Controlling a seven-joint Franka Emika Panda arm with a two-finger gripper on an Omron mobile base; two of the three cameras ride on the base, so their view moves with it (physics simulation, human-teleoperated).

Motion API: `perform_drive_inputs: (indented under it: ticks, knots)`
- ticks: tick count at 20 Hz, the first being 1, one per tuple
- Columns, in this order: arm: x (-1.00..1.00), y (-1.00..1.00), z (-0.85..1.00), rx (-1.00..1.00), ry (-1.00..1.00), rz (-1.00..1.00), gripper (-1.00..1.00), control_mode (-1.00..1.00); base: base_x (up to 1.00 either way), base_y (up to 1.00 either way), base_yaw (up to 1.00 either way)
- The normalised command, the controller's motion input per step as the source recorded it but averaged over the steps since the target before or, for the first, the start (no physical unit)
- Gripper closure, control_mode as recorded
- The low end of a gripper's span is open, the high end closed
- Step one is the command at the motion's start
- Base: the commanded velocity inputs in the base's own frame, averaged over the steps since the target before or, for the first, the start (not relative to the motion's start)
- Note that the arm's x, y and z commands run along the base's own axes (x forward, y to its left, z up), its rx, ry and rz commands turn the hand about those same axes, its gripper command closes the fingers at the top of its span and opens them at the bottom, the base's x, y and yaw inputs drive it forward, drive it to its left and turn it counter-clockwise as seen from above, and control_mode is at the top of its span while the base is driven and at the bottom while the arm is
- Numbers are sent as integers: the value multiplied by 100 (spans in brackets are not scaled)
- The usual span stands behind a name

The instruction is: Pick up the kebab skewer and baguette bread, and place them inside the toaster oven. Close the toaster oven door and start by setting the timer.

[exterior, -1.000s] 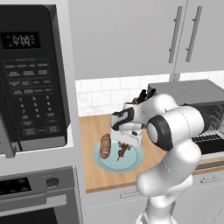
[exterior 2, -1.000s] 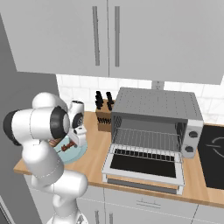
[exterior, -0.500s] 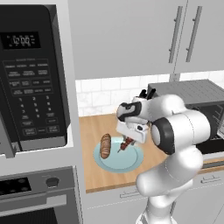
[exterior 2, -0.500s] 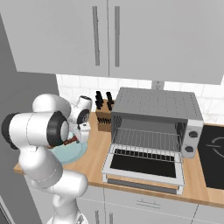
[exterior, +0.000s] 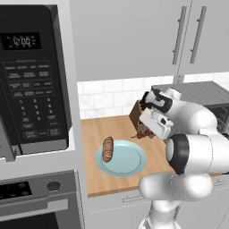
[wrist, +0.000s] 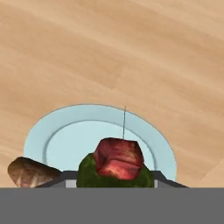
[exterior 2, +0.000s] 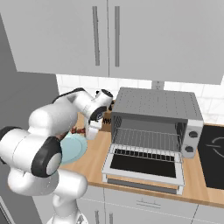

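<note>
My gripper [exterior: 144, 133] is shut on the kebab skewer [exterior: 140, 134] and holds it in the air above the far right rim of the light blue plate [exterior: 127, 163]. In the hand view the kebab skewer [wrist: 119, 158] shows end-on, a red chunk over a green one, its thin tip pointing away, with the gripper [wrist: 116, 178] closed around it. The baguette bread [exterior: 108, 149] lies on the plate's left side. The toaster oven [exterior 2: 154, 104] stands to the right, its door [exterior 2: 144, 165] folded down flat and the wire rack [exterior 2: 146, 140] bare.
A knife block [exterior: 136, 113] stands at the back just behind my hand. A black microwave [exterior: 33, 80] hangs at the left above a built-in oven [exterior: 36, 197]. A black cooktop [exterior 2: 211, 151] lies right of the toaster oven. Wall cabinets hang overhead.
The gripper closed on the skewer on the plate and lifted it up and to the right, toward the toaster oven. The baguette stayed on the plate.
</note>
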Motion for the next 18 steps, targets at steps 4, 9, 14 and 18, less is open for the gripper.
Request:
perform_drive_inputs:
  ticks: [4, 9, 14, 18]
  knots:
    - [-47, -43, 40, 4, 0, -22, 100, -100, 0, 0, 0]
    - [-24, -42, 24, 0, 0, -12, 100, -100, 0, 0, 0]
    - [-14, -100, 16, 0, 0, -10, 100, -100, 0, 0, 0]
    - [-14, -80, 27, -3, -1, -8, 100, -100, 0, 0, 0]
